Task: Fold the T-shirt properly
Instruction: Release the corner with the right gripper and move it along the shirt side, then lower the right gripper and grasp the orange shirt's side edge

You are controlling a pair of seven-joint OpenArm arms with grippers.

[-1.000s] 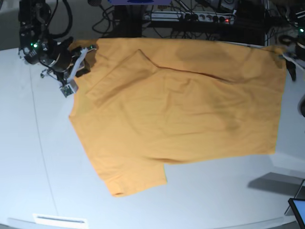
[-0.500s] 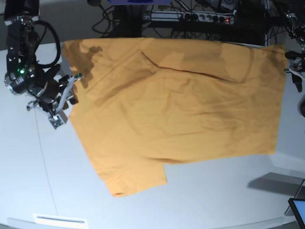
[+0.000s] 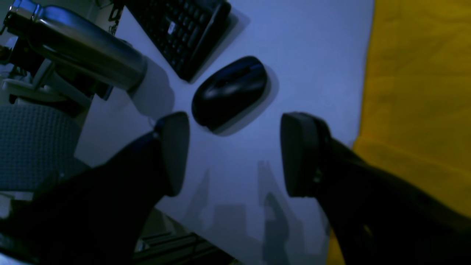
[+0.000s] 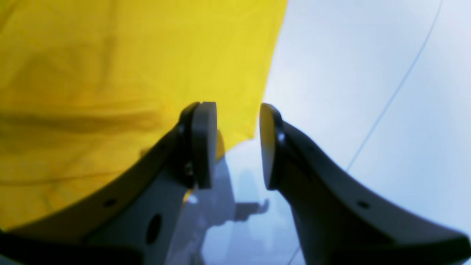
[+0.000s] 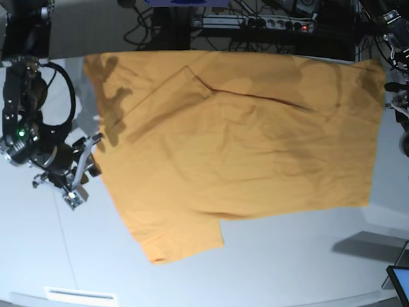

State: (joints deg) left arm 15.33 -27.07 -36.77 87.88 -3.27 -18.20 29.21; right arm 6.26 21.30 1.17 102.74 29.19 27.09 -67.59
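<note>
Both jaws apart, empty. Right gripper [image 5: 78,176] has released and backed off the orange-yellow cotton T-shirt [image 5: 243,141], now lying flat on white bench [image 5: 287,268]; left gripper [image 3: 235,154] beside hem. Next fold pending.

Lab: cable-strewn equipment rack [image 5: 255,25], keyboard [image 3: 180,33]

Table [image 5: 275,262]: pale grey-white, with a thin dark seam line at the left of the base view.
T-shirt [image 5: 243,141]: orange-yellow, spread flat across the upper middle, one sleeve toward the lower left.
Computer mouse [image 3: 229,92]: black, beside a black keyboard [image 3: 184,29] in the left wrist view.
</note>
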